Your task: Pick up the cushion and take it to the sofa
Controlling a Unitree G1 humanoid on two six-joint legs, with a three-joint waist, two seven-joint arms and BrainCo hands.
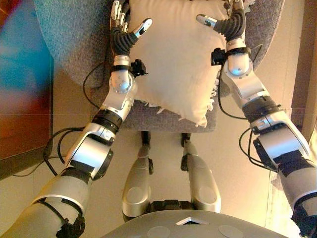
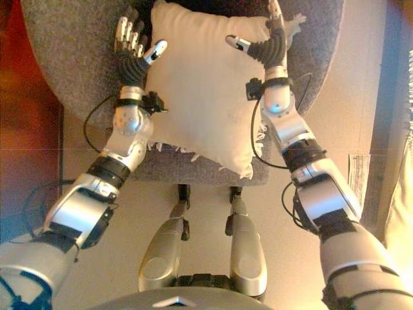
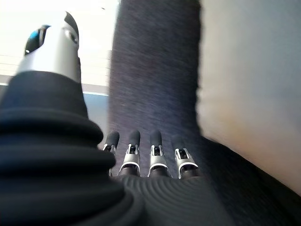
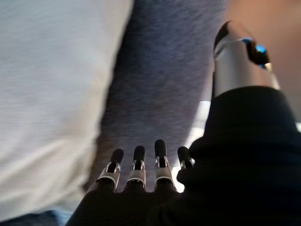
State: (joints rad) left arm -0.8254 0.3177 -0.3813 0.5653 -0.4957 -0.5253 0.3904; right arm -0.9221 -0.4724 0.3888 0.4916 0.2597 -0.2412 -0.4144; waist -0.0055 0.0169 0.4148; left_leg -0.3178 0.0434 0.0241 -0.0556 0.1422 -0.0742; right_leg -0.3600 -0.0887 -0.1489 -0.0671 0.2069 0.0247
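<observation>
A cream cushion (image 1: 176, 59) with a fringed edge lies on a grey upholstered seat (image 1: 69, 44). My left hand (image 1: 124, 27) is at the cushion's left edge, fingers straight on the grey fabric and thumb reaching over the cushion's top. My right hand (image 1: 229, 22) is at the cushion's right edge in the same pose. Both hands are open and flank the cushion. In the left wrist view the fingers (image 3: 155, 155) lie along the grey fabric beside the cushion (image 3: 254, 94). In the right wrist view the fingers (image 4: 138, 165) also lie beside the cushion (image 4: 51, 94).
A dark wooden piece of furniture (image 1: 22, 99) stands at the left. A black cable (image 1: 54, 148) lies on the beige floor beside it. The seat's front edge (image 1: 163, 121) is close before me. A dark vertical strip (image 1: 302, 64) runs along the right.
</observation>
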